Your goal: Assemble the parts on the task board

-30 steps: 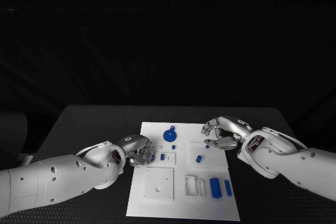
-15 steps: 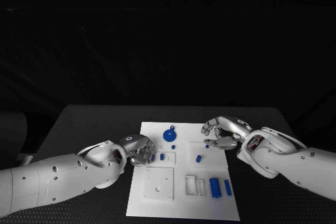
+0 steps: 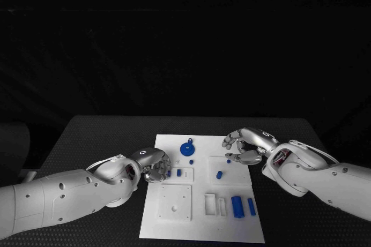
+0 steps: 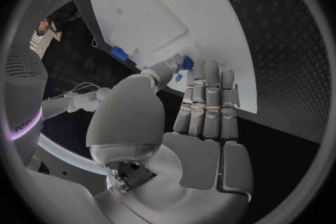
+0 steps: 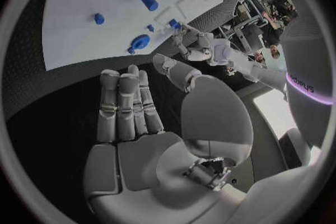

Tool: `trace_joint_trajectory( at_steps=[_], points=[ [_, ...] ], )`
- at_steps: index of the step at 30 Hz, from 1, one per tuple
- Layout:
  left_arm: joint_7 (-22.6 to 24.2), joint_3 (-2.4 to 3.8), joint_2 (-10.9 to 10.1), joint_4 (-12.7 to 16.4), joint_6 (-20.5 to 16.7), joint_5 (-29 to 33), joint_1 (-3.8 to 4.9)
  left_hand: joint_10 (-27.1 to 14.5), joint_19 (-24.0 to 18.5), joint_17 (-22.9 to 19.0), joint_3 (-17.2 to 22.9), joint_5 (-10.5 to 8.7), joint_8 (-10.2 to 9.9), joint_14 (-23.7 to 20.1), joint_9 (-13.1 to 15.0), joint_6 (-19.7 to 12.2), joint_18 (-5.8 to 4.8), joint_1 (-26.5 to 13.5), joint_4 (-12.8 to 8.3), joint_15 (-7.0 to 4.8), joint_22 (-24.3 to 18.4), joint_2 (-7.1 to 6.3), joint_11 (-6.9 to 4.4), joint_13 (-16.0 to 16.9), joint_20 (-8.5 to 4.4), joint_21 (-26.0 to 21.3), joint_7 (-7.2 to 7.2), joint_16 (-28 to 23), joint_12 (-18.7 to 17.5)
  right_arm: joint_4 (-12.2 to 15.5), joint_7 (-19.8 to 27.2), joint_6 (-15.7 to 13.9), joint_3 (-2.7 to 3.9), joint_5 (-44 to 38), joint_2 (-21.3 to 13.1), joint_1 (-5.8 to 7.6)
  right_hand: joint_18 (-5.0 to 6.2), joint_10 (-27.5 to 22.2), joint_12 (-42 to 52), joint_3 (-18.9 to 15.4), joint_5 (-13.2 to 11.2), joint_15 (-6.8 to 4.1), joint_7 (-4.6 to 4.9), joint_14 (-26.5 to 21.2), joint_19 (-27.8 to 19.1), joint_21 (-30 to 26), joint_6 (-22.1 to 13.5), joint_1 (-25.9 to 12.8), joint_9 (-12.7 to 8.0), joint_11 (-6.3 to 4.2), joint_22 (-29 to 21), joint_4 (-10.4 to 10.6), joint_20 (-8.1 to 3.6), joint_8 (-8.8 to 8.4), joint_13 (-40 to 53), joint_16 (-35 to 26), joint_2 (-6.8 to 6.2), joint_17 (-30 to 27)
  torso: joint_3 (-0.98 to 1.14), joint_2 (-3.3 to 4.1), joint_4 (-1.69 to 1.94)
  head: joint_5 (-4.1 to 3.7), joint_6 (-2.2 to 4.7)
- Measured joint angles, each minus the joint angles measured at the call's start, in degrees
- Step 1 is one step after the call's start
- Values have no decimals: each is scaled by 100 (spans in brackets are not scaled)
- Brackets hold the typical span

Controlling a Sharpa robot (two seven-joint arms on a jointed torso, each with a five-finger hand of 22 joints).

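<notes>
A white task board [image 3: 202, 225] lies in the middle of a black table [image 3: 93, 134], with small blue parts [image 3: 237, 207] scattered on it, several near its right edge. The left hand [image 3: 155, 165] sits at the board's left edge, pinching one small blue part [image 4: 186, 61] at its fingertips, probably ready to seat it. The right hand [image 3: 246, 146] hovers over the board's far right with fingers curled loosely on nothing I can make out

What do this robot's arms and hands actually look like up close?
Both arms are smooth white shells dotted with small dark holes. Each ends in a silver, segmented metal hand: the left hand and right hand each carry a small ring mark on the back.
</notes>
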Motion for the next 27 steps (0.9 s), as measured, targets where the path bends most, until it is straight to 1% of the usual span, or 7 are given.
trace_joint_trajectory(
  at_steps=[9, 12, 16, 21, 27],
  points=[
    [-70, -7, 35, -31, 0, -148, -6, 0, 0, 14, -3, -1, -8, 0, 0, 0, 0, 37, -2, 0, -1, 37, 0, 8, 0, 0, 0, 0, 0, 6, 0, 0, 0, 3, 0, 0, 0, 0, -12, 0, 0, 0, -1, 0, 0, -3, 1, 0, -5, -2, 0, 0, 0, 20, -11, 1, 0, -6, -1, 0, 3, 4, 1],
    [-81, -8, 46, -38, -1, -197, -7, 0, 1, 14, 3, -1, -8, 0, 0, 0, 0, 83, -41, 0, 0, 36, 0, 11, -1, 0, 0, 0, 0, 7, 1, 0, 1, 3, 1, 0, 0, 11, -22, -11, 0, 0, -1, 1, 0, -23, 2, 0, -5, -13, 2, 10, 0, 20, -11, 0, 0, -8, -1, 0, 3, 8, -2],
    [-83, -8, 48, -38, -1, -236, -7, 0, 21, 20, 3, -2, -9, 0, -6, -1, -1, 113, -42, 0, 4, 66, 0, 17, -22, -23, 0, 0, 1, 6, 2, 0, 1, 5, 0, 0, 0, 35, -22, -16, 0, -1, -2, 2, 1, -23, 2, 0, -5, -8, -3, 16, 1, 20, -17, 0, 0, -8, -1, -1, 3, 10, -3],
    [-71, -9, 40, -26, -6, -250, -8, 0, 21, 25, 1, -18, -23, 0, -24, -2, -1, 94, -28, 0, 3, 168, 0, 24, -21, -23, 0, 0, -25, 4, 2, 1, 1, 7, 0, 0, 0, 42, -22, -16, 0, -1, -3, 2, 1, -23, 3, 0, -5, -2, -5, 16, 1, 20, -17, 0, 0, -8, -3, -1, 2, 10, -3],
    [-51, -10, 25, -14, -17, -257, -11, 0, 21, 35, -6, -44, -48, 0, -49, 5, -2, 49, 33, 0, 3, 371, 0, 26, -21, -49, -16, 0, -29, 3, 2, 3, 1, 12, -6, 0, 0, 41, -22, -16, 23, -1, -4, 3, 1, -23, 4, 0, -5, -1, -5, 16, 1, 20, -22, 0, 0, -8, -2, -1, 1, 10, -7]
  ],
)
